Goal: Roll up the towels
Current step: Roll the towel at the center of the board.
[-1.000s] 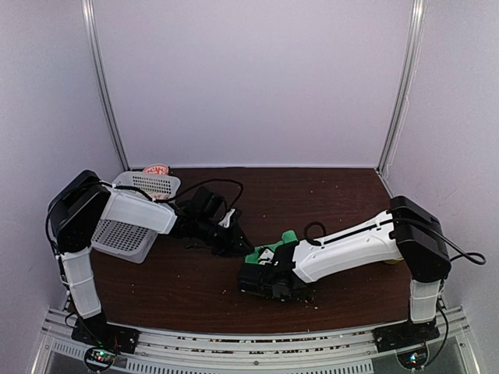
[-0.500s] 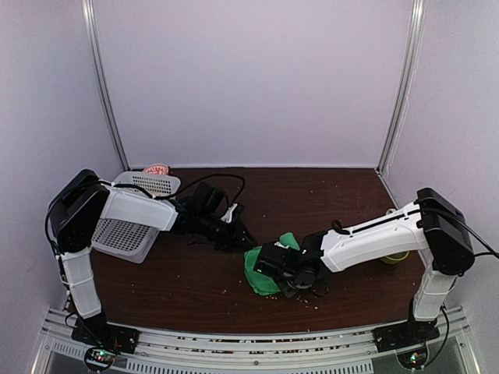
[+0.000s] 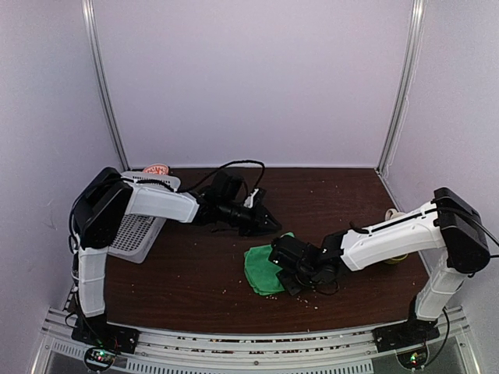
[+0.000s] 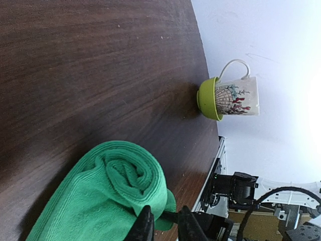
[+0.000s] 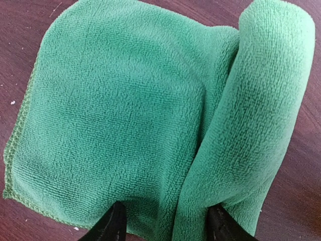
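While the left gripper (image 4: 164,224) hangs at the far end of the green towel (image 3: 263,270), fingers nearly together (pinching cloth or not, I cannot tell), the towel lies mid-table, partly rolled. The right gripper (image 5: 168,223) stands spread astride the roll. Judgement: rolling is in hand; next, push the roll across the flat remainder. The mug (image 4: 233,98) bears a pattern, with no legible writing.

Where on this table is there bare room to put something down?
Bare brown wood lies along the back wall, between the left arm and the white mug in its green bowl, and at the near left, between the white perforated basket and the part-rolled green towel. The middle is crowded: the right arm is over that towel, the left just beyond its far end.
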You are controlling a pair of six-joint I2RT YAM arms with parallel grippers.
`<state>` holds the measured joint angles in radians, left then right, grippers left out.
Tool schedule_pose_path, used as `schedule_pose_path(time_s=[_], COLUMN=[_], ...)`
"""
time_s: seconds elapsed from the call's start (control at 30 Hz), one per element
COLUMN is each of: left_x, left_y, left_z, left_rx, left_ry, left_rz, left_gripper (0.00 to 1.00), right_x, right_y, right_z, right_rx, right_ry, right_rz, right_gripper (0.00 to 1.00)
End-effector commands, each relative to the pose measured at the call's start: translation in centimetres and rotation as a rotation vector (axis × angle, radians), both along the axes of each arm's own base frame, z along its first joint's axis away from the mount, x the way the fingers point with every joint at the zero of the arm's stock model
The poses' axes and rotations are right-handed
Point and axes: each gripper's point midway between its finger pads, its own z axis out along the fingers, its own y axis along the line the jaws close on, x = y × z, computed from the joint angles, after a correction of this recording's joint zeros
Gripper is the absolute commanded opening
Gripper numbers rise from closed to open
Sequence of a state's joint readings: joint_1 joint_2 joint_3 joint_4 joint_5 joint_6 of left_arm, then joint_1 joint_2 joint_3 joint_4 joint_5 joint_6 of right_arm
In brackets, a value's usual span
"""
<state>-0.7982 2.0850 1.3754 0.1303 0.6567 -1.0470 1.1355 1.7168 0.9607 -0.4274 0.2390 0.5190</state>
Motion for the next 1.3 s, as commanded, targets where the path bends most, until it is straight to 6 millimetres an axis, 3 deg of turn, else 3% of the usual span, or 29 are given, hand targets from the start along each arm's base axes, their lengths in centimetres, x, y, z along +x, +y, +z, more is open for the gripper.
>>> schedule_pose_path(time_s=[0.0,0.3,0.5,0.67,0.97,1.1,1.17,1.27], left_x=[-0.6,-0.5,-0.9,-0.6,-0.8,-0.7,-0.7,-0.6], left_y=[-2.7,-4.5,-4.2,-3.2,-2.5,-2.4,-2.4,-2.4], left_z=[0.9,-0.7,-2.8,-3.7,-5.2,-5.5,-5.5,-5.5], left_rx=[-0.092,-0.142,-0.1,-0.088,-0.052,-0.048,-0.048,-0.047], left_ry=[0.009,0.074,0.121,0.125,0.13,0.135,0.134,0.133], left_rz=[-0.066,-0.127,-0.132,-0.109,-0.106,-0.105,-0.103,-0.101], left_gripper=[0.19,0.19,0.19,0.18,0.17,0.17,0.17,0.17], right_x=[-1.5,-1.6,-1.3,-1.0,0.3,1.4,2.1,2.6], right_y=[0.3,0.5,0.6,0.6,0.5,-1.1,-2.3,-3.9], right_z=[-1.5,-1.9,-1.0,0.7,6.3,8.3,8.3,6.7], right_rx=[0.048,0.044,0.041,0.069,0.169,0.277,0.357,0.426], right_ry=[0.085,0.101,0.085,0.062,-0.011,-0.007,0.015,0.07], right_rz=[0.042,0.062,0.065,0.05,0.016,-0.066,-0.134,-0.199], right_gripper=[0.56,0.57,0.58,0.67,0.77,0.77,0.77,0.72])
